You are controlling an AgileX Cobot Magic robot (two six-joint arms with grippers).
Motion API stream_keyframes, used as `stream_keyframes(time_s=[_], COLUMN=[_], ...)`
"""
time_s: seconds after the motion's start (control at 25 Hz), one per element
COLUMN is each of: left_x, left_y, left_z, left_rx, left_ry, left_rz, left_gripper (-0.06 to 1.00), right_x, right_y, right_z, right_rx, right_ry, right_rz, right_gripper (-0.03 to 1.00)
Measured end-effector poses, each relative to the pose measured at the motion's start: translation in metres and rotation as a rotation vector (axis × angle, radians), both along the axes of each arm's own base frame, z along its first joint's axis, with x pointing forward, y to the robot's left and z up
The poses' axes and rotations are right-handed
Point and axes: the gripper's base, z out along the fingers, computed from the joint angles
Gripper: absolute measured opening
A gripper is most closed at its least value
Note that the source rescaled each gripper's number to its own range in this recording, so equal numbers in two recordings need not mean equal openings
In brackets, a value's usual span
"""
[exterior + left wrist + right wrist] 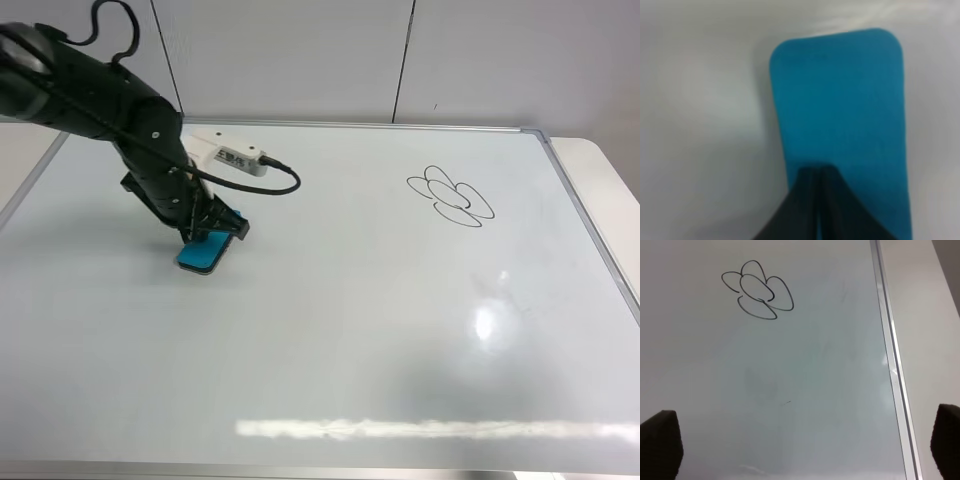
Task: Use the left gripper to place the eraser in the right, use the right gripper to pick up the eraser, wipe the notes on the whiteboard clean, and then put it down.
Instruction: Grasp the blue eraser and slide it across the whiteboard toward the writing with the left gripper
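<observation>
You are near the very start, as I judge it. The eraser [203,254] lies teal side up on the whiteboard [350,350], well apart from the notes [452,197] and on the left arm's side of them, so it has not yet been placed on the right. Your left hand [216,228] is down on the eraser's top, its two fingers drawn narrow, almost touching; I cannot tell whether they pinch anything. Your right hand [803,440] hangs near the notes, spread wide and holding nothing. Every loop of the notes is unwiped.

Left to do: carry the eraser over beside the notes, release, regrasp with the right hand, wipe, set down.

The notes are loops, not letters. The eraser shows no brand. The white box [232,157] on the left arm bears a dark label too small to read.
</observation>
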Motion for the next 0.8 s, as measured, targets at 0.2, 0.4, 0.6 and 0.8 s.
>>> stream_keyframes(time_s=[0.2, 0.4, 0.6, 0.8], left_x=[0.015, 0.017, 0.006, -0.013], left_y=[-0.05, -0.091, -0.13, -0.156], left_z=[0.0, 0.002, -0.001, -0.004], left_rx=[-0.012, -0.026, -0.07, -0.101], left_ry=[-0.008, -0.011, 0.0, 0.013], left_rz=[-0.069, -0.126, -0.18, -0.224], left_gripper=[0.0, 0.0, 0.0, 0.0], right_x=[0.0, 0.0, 0.0, 0.0], right_y=[0.0, 0.0, 0.0, 0.0], right_z=[0.0, 0.0, 0.0, 0.0], right_rx=[0.0, 0.0, 0.0, 0.0], right_ry=[0.0, 0.0, 0.0, 0.0], right_rz=[0.0, 0.0, 0.0, 0.0], right_gripper=[1.0, 1.0, 1.0, 1.0])
